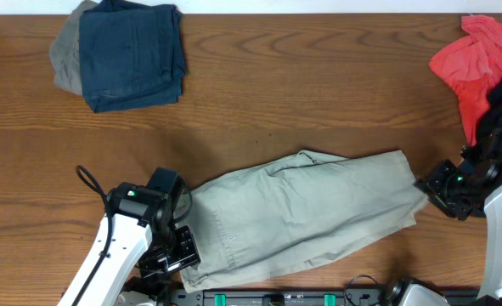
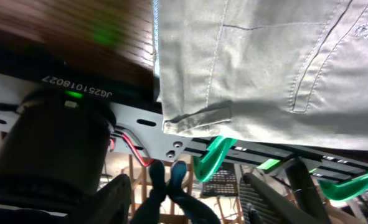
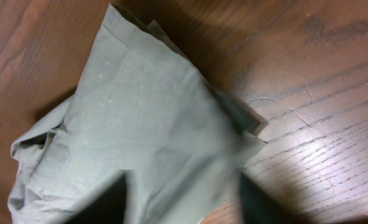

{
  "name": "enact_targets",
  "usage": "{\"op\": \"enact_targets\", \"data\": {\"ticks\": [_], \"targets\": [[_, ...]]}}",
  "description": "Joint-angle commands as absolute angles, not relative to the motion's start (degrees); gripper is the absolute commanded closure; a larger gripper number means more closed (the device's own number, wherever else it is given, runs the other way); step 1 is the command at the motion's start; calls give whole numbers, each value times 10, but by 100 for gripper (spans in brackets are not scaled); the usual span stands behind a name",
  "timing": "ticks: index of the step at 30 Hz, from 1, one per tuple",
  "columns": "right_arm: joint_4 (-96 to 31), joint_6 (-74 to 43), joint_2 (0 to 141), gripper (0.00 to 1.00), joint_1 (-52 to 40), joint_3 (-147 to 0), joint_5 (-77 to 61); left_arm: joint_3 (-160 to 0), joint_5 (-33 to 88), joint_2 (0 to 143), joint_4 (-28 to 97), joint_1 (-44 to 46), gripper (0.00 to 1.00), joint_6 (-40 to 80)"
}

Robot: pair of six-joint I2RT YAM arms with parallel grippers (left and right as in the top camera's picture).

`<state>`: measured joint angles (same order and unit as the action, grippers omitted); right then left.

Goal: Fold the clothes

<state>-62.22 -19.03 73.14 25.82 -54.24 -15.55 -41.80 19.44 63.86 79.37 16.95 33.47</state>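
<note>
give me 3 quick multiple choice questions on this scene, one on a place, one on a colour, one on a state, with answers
1. In the overhead view, the red shirt lies at the
A. top right
B. bottom left
C. centre

2. The shorts are
A. navy
B. pale khaki-grey
C. red

3. The navy garment is
A. crumpled in a ball
B. spread out full length
C. folded

Answers:
1 A: it lies bunched against the right edge, near the top.
2 B: the cloth looks pale khaki-grey in all three views.
3 C: it lies as a neat layered rectangle at the top left.
</note>
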Motion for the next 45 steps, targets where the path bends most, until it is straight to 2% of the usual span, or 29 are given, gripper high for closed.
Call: {"op": "enact_targets", "data": {"ticks": [1,7,10,11,12,14,16,17,19,21,29,35,45], "targets": [[-624,-175,732,1,262,-542,-154,-415,188,636,790,171,38,337],[-611,-171,727,1,262,-565,-160,-415,188,638,738,171,35,338],[-602,-146,725,1,262,-587,-214,-415,188,646,712,171,36,338],[-593,-123,725,7,261,-589,-245,-415,188,649,702,171,36,338],[-585,-99,726,18,259,-588,-278,-415,188,653,692,171,40,338],[-581,-83,728,52,250,-587,-296,-415,189,662,660,171,70,338],[-583,-80,730,73,233,-581,-287,-415,189,674,630,171,90,347],[-583,-80,732,81,222,-574,-281,-415,189,681,619,171,94,357],[-570,-82,734,92,192,-550,-274,-415,191,701,600,172,94,372],[-546,-99,735,99,167,-522,-274,-415,191,719,590,175,94,372],[-404,-202,756,99,67,-420,-274,-415,190,815,541,201,94,376],[-384,-242,804,99,8,-408,-211,-415,190,881,522,201,94,385],[-324,-264,913,99,-8,-407,-210,-415,183,955,460,198,94,385]]}}
